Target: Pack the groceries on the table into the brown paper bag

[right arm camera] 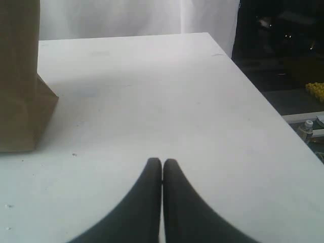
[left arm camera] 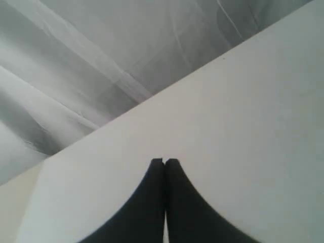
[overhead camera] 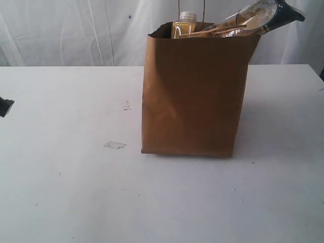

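Observation:
The brown paper bag [overhead camera: 195, 91] stands upright on the white table [overhead camera: 66, 192], right of centre. Out of its top pokes the long spaghetti packet [overhead camera: 258, 17], leaning to the right, and the yellow-grain bottle with white cap [overhead camera: 185, 24]. The other groceries are hidden from view. My left gripper [left arm camera: 164, 162] is shut and empty over bare tabletop near the table's edge; only a dark tip of it [overhead camera: 5, 106] shows at the far left of the exterior view. My right gripper [right arm camera: 162, 162] is shut and empty, with the bag's lower corner [right arm camera: 20, 101] off to one side.
A small scrap of clear tape [overhead camera: 115, 145] lies on the table left of the bag, with a faint scuff [overhead camera: 126, 105] behind it. White curtains [overhead camera: 66, 30] hang behind the table. Past the table's right edge [right arm camera: 253, 86] is dark clutter.

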### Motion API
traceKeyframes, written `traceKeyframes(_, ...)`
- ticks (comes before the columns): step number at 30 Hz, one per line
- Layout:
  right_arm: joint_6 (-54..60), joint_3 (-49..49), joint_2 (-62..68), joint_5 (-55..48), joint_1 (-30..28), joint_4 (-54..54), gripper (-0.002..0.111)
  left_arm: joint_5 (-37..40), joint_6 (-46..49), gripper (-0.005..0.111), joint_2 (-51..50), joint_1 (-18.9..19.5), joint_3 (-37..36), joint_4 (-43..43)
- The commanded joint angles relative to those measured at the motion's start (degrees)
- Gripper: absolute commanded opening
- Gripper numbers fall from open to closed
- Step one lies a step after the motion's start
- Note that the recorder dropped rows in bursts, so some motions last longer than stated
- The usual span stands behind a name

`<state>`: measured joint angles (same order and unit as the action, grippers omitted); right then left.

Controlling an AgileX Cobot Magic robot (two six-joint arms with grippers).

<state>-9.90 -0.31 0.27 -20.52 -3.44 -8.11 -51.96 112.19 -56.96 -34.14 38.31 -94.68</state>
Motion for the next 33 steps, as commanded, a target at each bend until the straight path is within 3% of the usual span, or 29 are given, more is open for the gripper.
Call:
traceKeyframes(1,0.1,0.3,-0.3,0.4,0.1,-0.6,0.000,1.7,6.5,0.000,3.7,0.3,-2.5,-5.3)
traceKeyframes(11,0.1,0.3,-0.3,0.4,0.1,-0.6,0.000,-0.7,6.5,0.000,3.3,0.4,-2.2,-5.3)
traceKeyframes(17,0.1,0.3,-0.3,0.3,0.1,-0.6,0.000,6.3,6.5,0.000,2.1,0.9,-3.2,27.6)
traceKeyframes(19,0.1,0.3,-0.3,0.3,0.1,-0.6,0.000,6.6,6.5,0.000,1.0,0.9,-3.2,31.2)
traceKeyframes(21,0.1,0.3,-0.3,0.3,0.1,-0.6,0.000,11.1,6.5,0.000,1.0,3.8,-3.2,31.9)
traceKeyframes(23,0.1,0.3,-0.3,0.4,0.1,-0.6,0.000,30.9,6.5,0.000,4.2,14.2,-3.3,36.0)
traceKeyframes(24,0.1,0.3,-0.3,0.4,0.1,-0.6,0.000,38.9,6.5,0.000,5.4,17.5,-3.6,36.3)
traceKeyframes(27,0.1,0.3,-0.3,0.4,0.1,-0.6,0.000,57.9,6.5,0.000,12.7,30.3,-6.1,31.0)
traceKeyframes(29,0.1,0.3,-0.3,0.4,0.1,-0.6,0.000,60.6,6.5,0.000,16.5,34.7,-7.8,24.7)
traceKeyframes(31,0.1,0.3,-0.3,0.4,0.1,-0.6,0.000,60.5,6.5,0.000,19.2,36.9,-9.4,19.4)
traceKeyframes(33,0.1,0.3,-0.3,0.4,0.1,-0.6,0.000,60.3,6.5,0.000,21.4,38.2,-10.8,19.4)
